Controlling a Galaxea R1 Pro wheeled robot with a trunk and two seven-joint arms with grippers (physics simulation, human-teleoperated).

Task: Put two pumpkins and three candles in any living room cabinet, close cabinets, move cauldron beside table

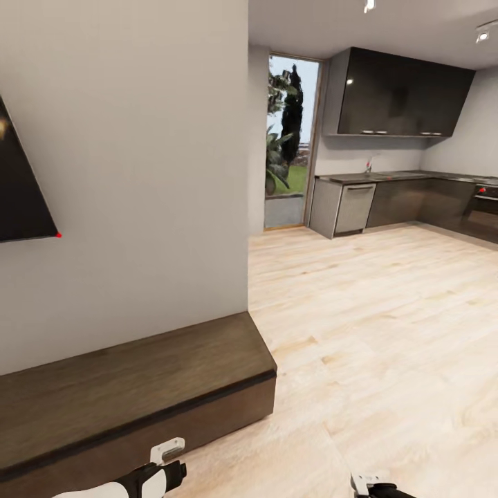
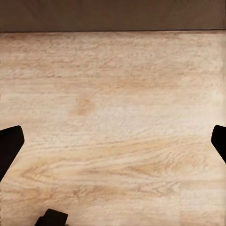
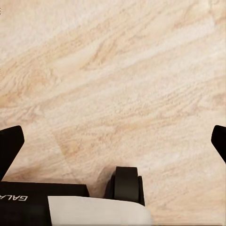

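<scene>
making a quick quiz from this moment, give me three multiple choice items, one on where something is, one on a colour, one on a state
1. Where does the cabinet stand?
A. against the grey wall at the head view's left
B. under the kitchen's wall cupboards
C. in the middle of the floor

2. What colour is the cabinet's top?
A. white
B. dark brown
C. blue

3. How is the left gripper?
A. shut on a pumpkin
B. shut on a candle
C. open and empty

Answers:
1. A, since the long low unit runs along the foot of the wall, below a dark screen.
2. B, a dark brown wood grain, against the pale plank floor.
3. C, as the left wrist view has the two dark fingertips far apart with bare planks between them.
</scene>
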